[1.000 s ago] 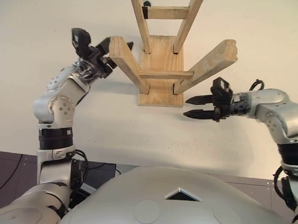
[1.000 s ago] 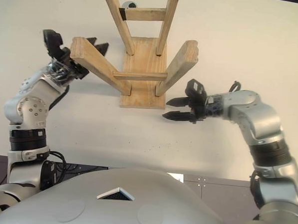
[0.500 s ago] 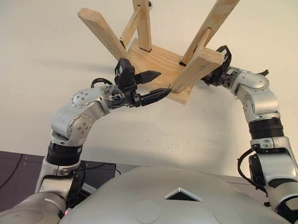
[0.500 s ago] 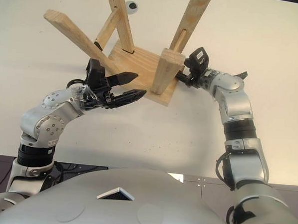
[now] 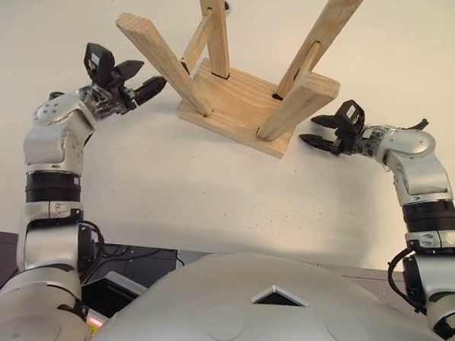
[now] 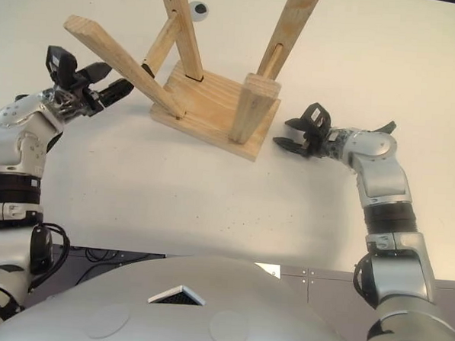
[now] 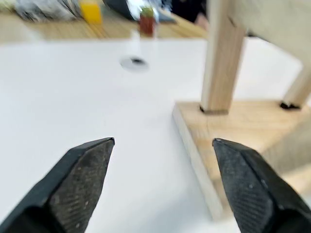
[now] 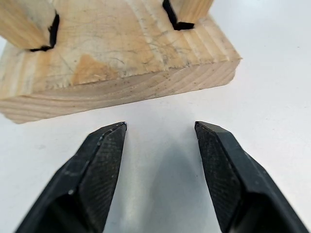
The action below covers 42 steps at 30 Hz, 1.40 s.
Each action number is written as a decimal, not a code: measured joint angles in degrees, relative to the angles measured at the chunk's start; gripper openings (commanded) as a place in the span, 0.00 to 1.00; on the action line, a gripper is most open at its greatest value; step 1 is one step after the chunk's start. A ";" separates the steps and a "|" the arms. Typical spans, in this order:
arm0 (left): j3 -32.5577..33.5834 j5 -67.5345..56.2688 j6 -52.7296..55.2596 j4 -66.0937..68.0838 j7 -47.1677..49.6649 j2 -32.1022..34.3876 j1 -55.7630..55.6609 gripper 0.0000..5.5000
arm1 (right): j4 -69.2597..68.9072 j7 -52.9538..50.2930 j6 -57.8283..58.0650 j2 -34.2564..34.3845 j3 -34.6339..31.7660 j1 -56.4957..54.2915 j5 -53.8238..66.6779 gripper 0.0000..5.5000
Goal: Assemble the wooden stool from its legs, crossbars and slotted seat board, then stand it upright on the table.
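Now: stool point(image 5: 250, 95) upside down on worktop point(image 5: 211, 192)

At the seat board's point(image 5: 229, 119) 3 o'clock edge, the right gripper point(image 5: 310, 130) hovers just beside the wood, fingers apart, holding nothing. The seat board lies flat on the worktop, legs point(image 5: 161, 60) pointing upward. At its 10 o'clock, the left gripper point(image 5: 146, 75) is spread wide too, near one splayed leg.

Pale rectangular wooden seat board point(image 5: 239, 95): one, flat on the white tabletop point(image 5: 211, 185).
Square-section pale wooden legs point(image 5: 161, 60): four, all set into the seat board and pointing up.
Thin wooden crossbar point(image 5: 193, 50): one plainly seen, joining two legs; whether there are more cannot be told.
Small round disc point(image 6: 196, 9): one, near the tabletop's far edge.
Black two-fingered grippers: two, left gripper point(image 7: 163, 141) and right gripper point(image 8: 160, 125).
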 measured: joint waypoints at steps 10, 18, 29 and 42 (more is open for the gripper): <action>-9.57 9.60 -19.28 8.45 -7.42 -1.87 1.06 0.68 | -2.37 -0.76 -1.01 1.33 0.14 1.95 -1.23 0.47; -9.79 5.70 -11.04 -9.47 -10.02 0.79 13.46 0.68 | -7.36 1.08 1.95 -2.74 -4.30 7.52 0.93 0.47; -2.12 -3.77 -6.99 -21.89 -21.95 8.98 25.00 0.93 | -19.37 13.02 12.66 -9.82 -13.03 10.43 15.36 0.72; -3.65 -7.37 -4.68 -28.23 -20.92 3.82 21.56 0.85 | -27.45 11.53 11.35 -4.82 -7.16 12.63 17.14 0.59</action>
